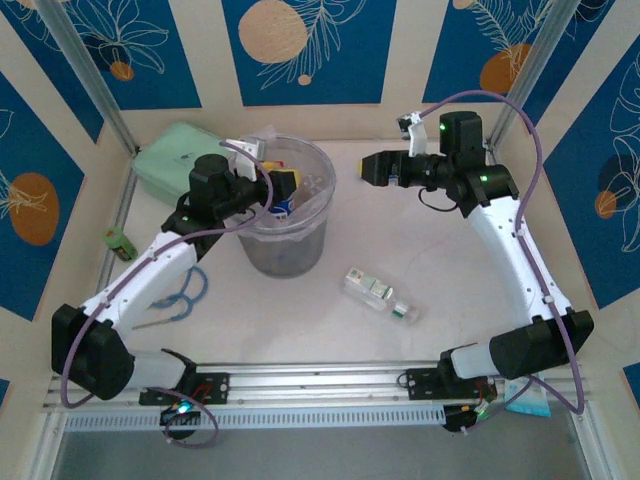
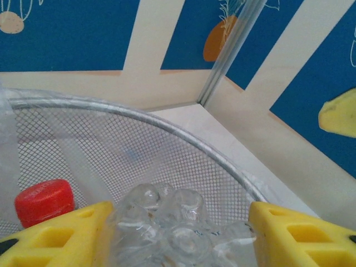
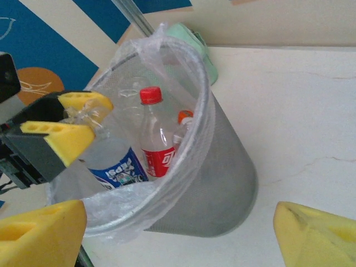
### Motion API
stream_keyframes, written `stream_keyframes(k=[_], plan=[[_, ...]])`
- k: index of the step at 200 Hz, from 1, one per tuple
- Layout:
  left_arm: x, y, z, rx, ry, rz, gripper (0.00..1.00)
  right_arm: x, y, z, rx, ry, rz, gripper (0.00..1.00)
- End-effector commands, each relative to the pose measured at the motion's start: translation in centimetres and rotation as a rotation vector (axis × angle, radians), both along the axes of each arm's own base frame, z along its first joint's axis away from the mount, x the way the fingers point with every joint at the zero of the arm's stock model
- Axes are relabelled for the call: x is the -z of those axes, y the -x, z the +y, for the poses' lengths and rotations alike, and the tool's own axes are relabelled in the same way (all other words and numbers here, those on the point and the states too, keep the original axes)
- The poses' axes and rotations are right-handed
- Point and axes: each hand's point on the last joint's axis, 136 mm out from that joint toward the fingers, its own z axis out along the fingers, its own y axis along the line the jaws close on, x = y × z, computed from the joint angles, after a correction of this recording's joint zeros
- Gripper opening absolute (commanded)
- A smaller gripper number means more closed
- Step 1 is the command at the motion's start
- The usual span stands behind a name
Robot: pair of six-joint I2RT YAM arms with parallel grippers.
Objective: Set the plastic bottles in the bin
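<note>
White table walled by blue-and-cream panels. Bin stands upright toward the far edge, left of centre, lined with a clear bag. Inside it, a red-cap bottle and an orange-cap bottle stand caps up. Left tool is over the bin's mouth, clenched on the base of a blue-label bottle, which hangs base up within the rim. Its yellow fingers press either side of the clear base. Another bottle lies on its side just right of the table's middle, well apart from the bin. Right tool hovers right of the bin near the far edge, released, fingers wide, holding nothing. Mint case lies in the far-left corner; green can sits by the left edge.
</note>
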Motion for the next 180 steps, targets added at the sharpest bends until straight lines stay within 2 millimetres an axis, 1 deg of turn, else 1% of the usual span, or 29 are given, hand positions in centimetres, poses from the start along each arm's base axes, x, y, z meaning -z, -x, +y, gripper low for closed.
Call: stream_keyframes(k=[1, 15, 30, 48, 60, 83, 99, 110, 119, 135, 152, 163, 180], plan=[[2.7, 1.9, 0.4, 0.036, -0.098, 0.097, 0.5, -1.6, 0.5, 1.6, -0.059, -0.058, -0.007, 0.86], [1.9, 2.3, 1.1, 0.012, -0.121, 0.084, 0.62, -2.3, 0.6, 2.8, -0.091, -0.068, -0.022, 0.84], [0.8, 2.6, 1.8, -0.014, -0.13, 0.063, 0.7, -3.0, 0.5, 4.3, -0.127, -0.076, -0.031, 0.81], [-0.9, 3.0, 2.4, -0.032, -0.121, 0.036, 0.78, -3.6, 0.4, 6.6, -0.178, -0.081, -0.042, 0.75], [-2.1, 3.3, 2.9, -0.05, -0.118, 0.021, 0.83, -4.0, 0.4, 8.2, -0.212, -0.08, -0.051, 0.7], [-3.3, 3.6, 4.4, -0.111, -0.129, 0.011, 0.9, -4.0, 0.4, 11.4, -0.272, -0.082, -0.059, 0.58], [-4.0, 3.7, 5.5, -0.153, -0.124, 0.013, 0.93, -3.6, 0.7, 13.5, -0.314, -0.076, -0.05, 0.51], [-4.3, 3.7, 6.6, -0.193, -0.116, 0.028, 0.94, -3.0, 1.0, 14.6, -0.339, -0.061, -0.042, 0.44], [-4.3, 3.5, 7.8, -0.241, -0.109, 0.049, 0.95, -2.4, 1.4, 15.3, -0.352, -0.045, -0.039, 0.41], [-3.9, 3.1, 10.0, -0.326, -0.099, 0.087, 0.94, -1.6, 2.0, 16.2, -0.378, -0.037, -0.033, 0.4], [-2.6, 2.6, 12.4, -0.421, -0.107, 0.13, 0.94, -1.4, 2.3, 16.9, -0.407, -0.043, -0.026, 0.38], [-1.6, 2.4, 13.6, -0.471, -0.096, 0.163, 0.93, -0.6, 2.1, 17.3, -0.41, -0.02, -0.015, 0.36], [-0.2, 2.2, 14.7, -0.511, -0.068, 0.197, 0.93, 1.0, 1.9, 17.9, -0.414, 0.023, -0.001, 0.33]])
